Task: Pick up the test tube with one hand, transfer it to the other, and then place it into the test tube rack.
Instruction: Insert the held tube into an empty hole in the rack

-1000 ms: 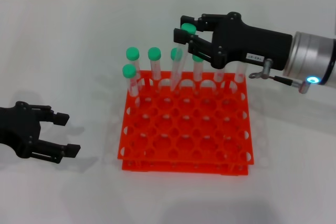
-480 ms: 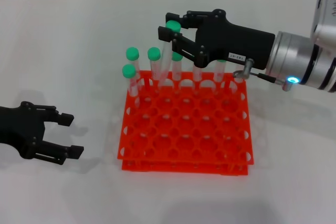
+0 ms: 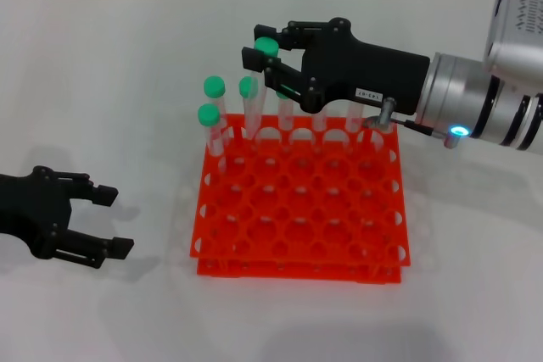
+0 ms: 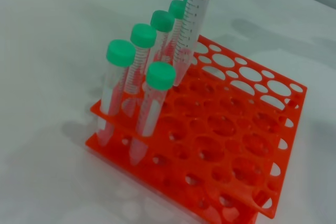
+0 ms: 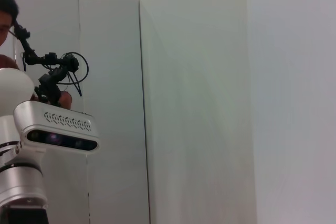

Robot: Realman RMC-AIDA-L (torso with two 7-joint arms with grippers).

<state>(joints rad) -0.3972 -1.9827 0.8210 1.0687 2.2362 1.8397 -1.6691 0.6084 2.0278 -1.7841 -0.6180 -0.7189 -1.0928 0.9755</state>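
Observation:
My right gripper (image 3: pixel 257 48), black with a small white label and a blue light on its wrist, is shut on the test tube (image 3: pixel 255 99) just below its green cap. The tube hangs tilted, its lower end over the back row of the orange-red rack (image 3: pixel 297 272). The left wrist view shows the tube (image 4: pixel 195 19) with its tip close above the rack's top tier (image 4: pixel 247 182), next to the standing tubes. My left gripper (image 3: pixel 114 221) is open and empty, low over the table to the left of the rack.
Several other green-capped tubes (image 3: pixel 214 87) stand in the rack's back rows, close to the held tube. They also show in the left wrist view (image 4: pixel 121 53). The right wrist view shows only a wall, the robot's left arm with its wrist camera and part of a person.
My right gripper has carried the tube to the left along the rack's back row. The left gripper has barely shifted.

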